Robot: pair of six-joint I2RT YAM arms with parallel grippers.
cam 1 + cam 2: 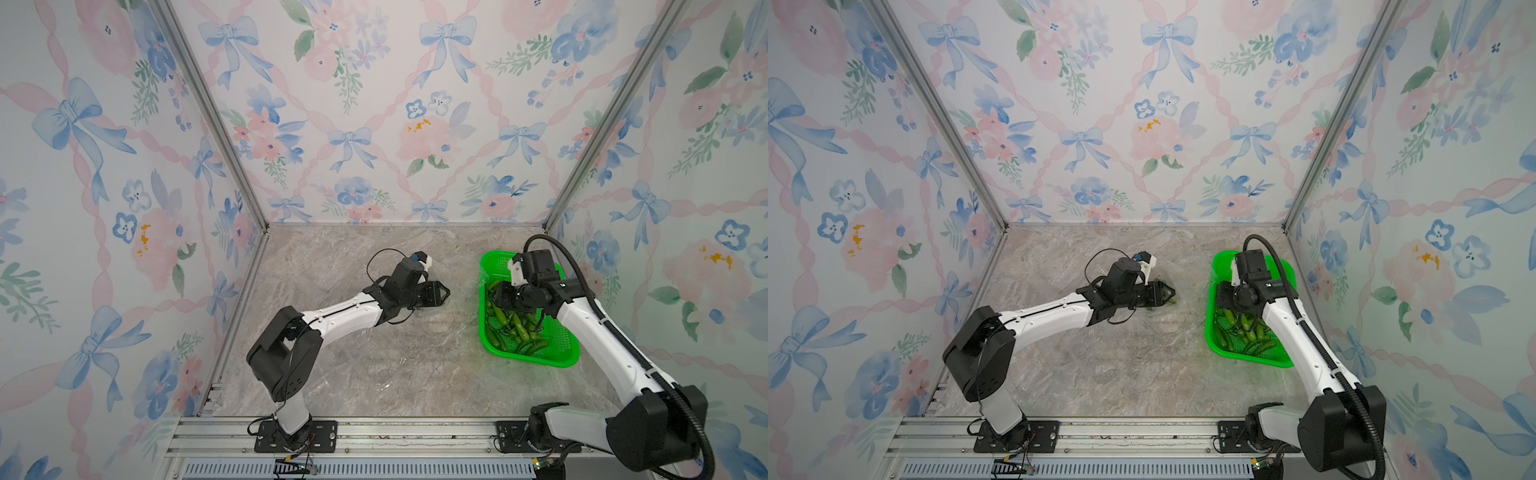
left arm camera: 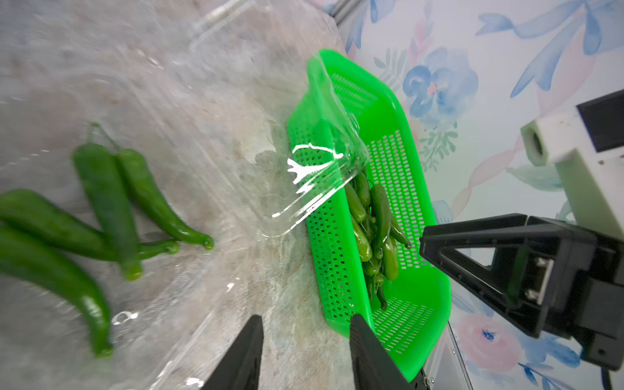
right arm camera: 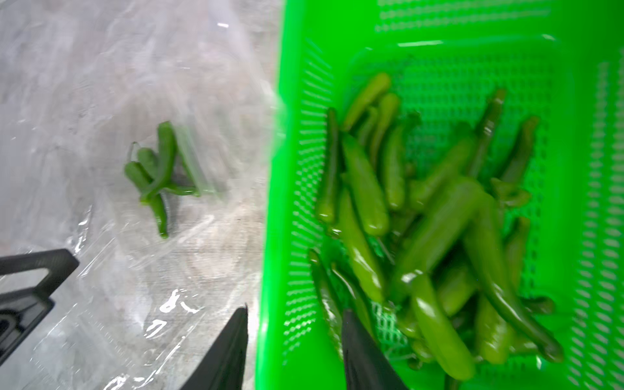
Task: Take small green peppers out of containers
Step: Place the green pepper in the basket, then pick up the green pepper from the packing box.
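Many slender glossy green peppers (image 3: 422, 219) lie piled in the bright green perforated plastic basket (image 1: 557, 353) at the marbled worktop's (image 1: 374, 374) right edge. A few more peppers (image 2: 108, 209) lie in a clear plastic tray (image 2: 162, 297) mid-worktop. Left gripper (image 2: 305, 319) above tray, right gripper (image 3: 295, 310) above basket rim: jaws apart, empty.

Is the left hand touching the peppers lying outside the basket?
Apart. In the left wrist view, the left hand is open, and a clear gap separates its fingers from the nearest peppers.

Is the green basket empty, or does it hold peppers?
Not empty: a pile of small green peppers lies inside the green basket, clear in both wrist views.
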